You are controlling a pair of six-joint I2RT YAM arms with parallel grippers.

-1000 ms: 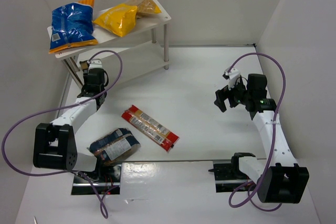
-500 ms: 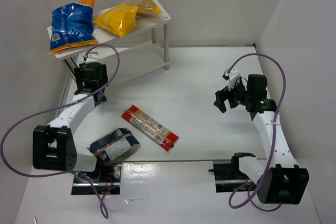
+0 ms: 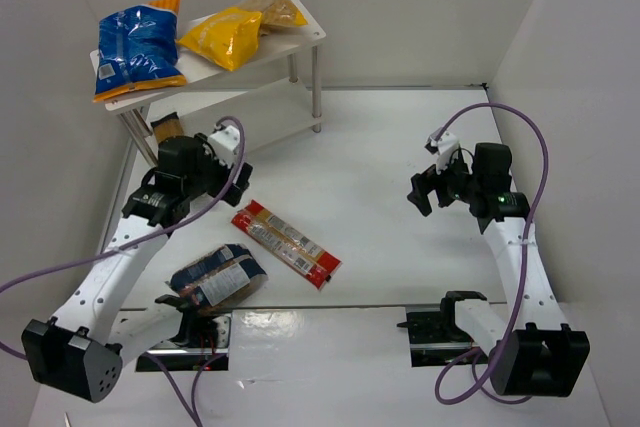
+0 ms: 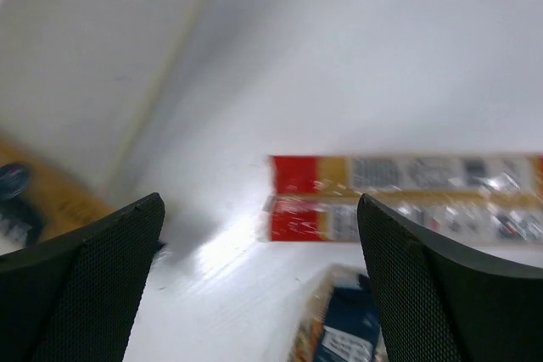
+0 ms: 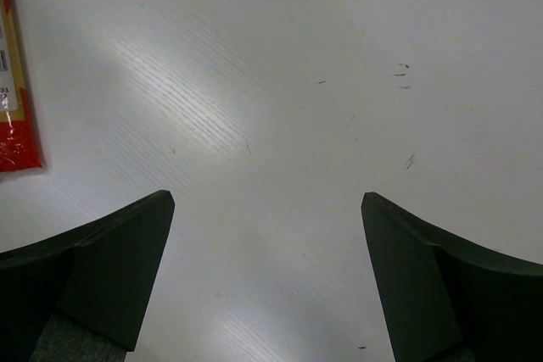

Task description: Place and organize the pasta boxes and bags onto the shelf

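Hanging wide open and empty, the left gripper is pictured above the table, near the shelf. The tan box is seen at the left end of the lower tier. The blue bag, yellow bag and clear bag are lined along the top board. The red box and dark bag are left lying on the table, near each other. The right gripper is held spread over the table, nothing grasped, well apart from the packs.
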